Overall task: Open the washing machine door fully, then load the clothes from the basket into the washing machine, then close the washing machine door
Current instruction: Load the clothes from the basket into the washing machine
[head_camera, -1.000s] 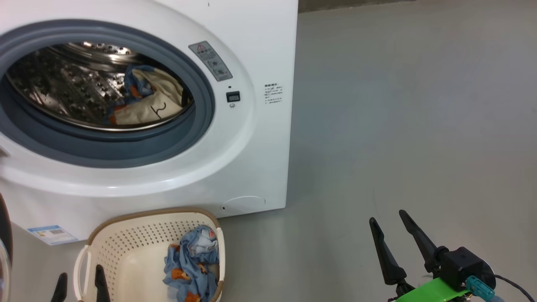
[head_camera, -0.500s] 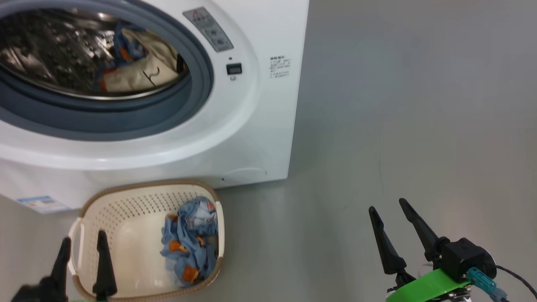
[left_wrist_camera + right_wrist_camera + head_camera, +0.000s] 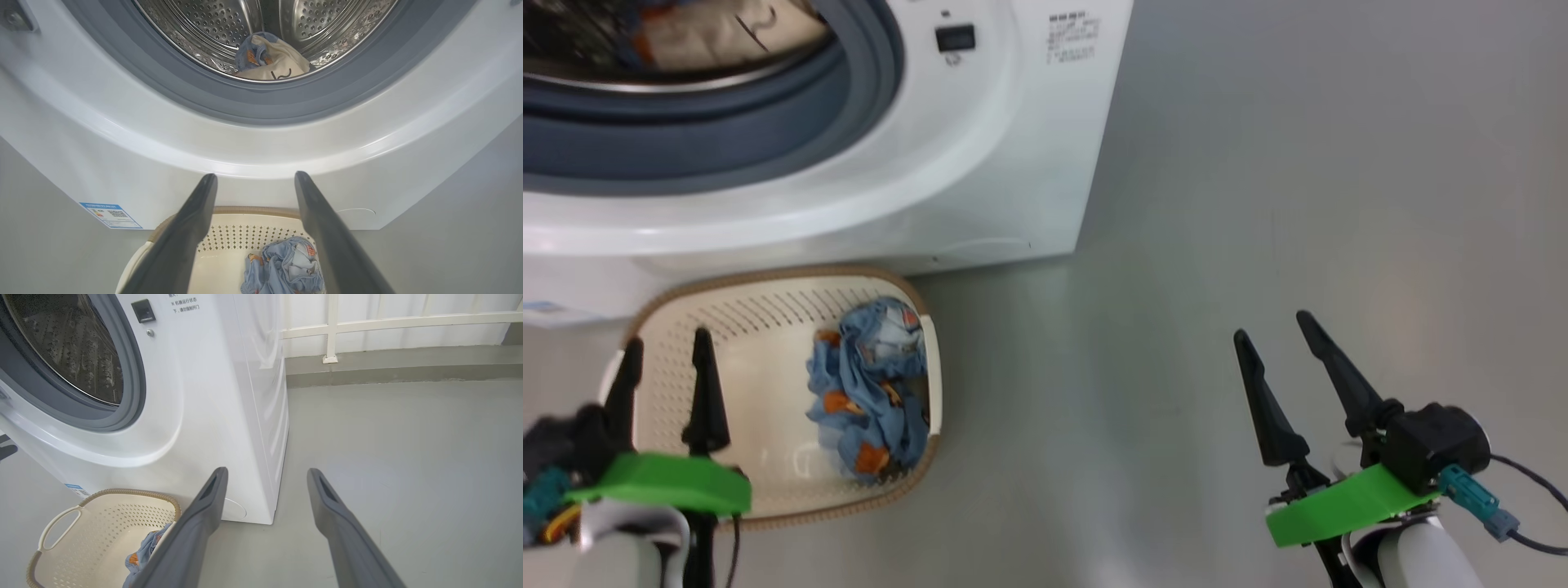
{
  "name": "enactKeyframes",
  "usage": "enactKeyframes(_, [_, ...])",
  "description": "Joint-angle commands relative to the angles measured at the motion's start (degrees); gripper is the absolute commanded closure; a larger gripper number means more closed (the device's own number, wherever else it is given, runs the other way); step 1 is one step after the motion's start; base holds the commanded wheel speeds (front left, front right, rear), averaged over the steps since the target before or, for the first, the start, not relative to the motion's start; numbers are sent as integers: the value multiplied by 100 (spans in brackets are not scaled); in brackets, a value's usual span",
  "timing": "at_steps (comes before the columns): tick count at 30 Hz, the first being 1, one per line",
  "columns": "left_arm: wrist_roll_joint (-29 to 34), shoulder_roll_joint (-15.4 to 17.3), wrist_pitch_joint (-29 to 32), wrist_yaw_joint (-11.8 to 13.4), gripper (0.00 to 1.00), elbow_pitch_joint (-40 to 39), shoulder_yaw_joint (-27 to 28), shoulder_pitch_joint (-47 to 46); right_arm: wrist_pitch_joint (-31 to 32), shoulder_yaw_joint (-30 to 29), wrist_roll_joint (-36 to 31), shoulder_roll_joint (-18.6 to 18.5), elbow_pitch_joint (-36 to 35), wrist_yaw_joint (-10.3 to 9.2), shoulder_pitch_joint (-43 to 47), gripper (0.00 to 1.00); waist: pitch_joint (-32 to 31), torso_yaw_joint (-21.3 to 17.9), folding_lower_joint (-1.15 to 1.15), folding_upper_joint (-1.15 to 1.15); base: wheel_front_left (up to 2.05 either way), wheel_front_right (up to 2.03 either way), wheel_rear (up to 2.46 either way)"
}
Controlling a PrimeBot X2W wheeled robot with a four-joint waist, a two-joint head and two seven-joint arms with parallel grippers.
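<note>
At the near left, the left gripper [image 3: 667,339] hangs above the left part of the basket [image 3: 768,274], its two dark fingers spread apart with nothing between them. The cream, perforated basket sits on the floor just in front of the foot of the washing machine [image 3: 980,163]. A light-blue bundle of clothes [image 3: 866,384] with orange and white patches lies crumpled against the basket's right wall, right of the gripper and untouched by it. Farther back, the machine's mouth is uncovered. A grey-blue gasket [image 3: 727,139] rings the steel drum [image 3: 196,24], and a cream and blue piece of fabric [image 3: 271,61] lies at the drum's bottom. A small blue label [image 3: 110,215] sits low on the machine's front at the left, and a round white cap [image 3: 235,508] low at the right. Grey floor [image 3: 1258,204] stretches rightward. At the near right, the right gripper [image 3: 1271,325] hovers over that floor, well apart from basket and machine, its fingers likewise parted and empty.
</note>
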Motion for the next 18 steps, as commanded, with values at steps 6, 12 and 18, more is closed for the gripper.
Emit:
enactKeyframes(6, [-78, 338, 12, -148, 0, 725, 45, -948, -27, 153, -69, 12, -215, 8, -217, 0, 1017, -171, 0, 0, 0, 0, 0])
enactKeyframes(12, [-92, 538, 70, -330, 0, 1717, -223, -1798, -27, 120, -123, 12, -337, 8, -359, 0, 1607, -209, 0, 0, 0, 0, 0])
enactKeyframes(18, [-216, 671, 152, -426, 0, 2832, -456, -2546, -27, 92, -160, 12, -465, 8, -484, 0, 2102, -255, 0, 0, 0, 0, 0])
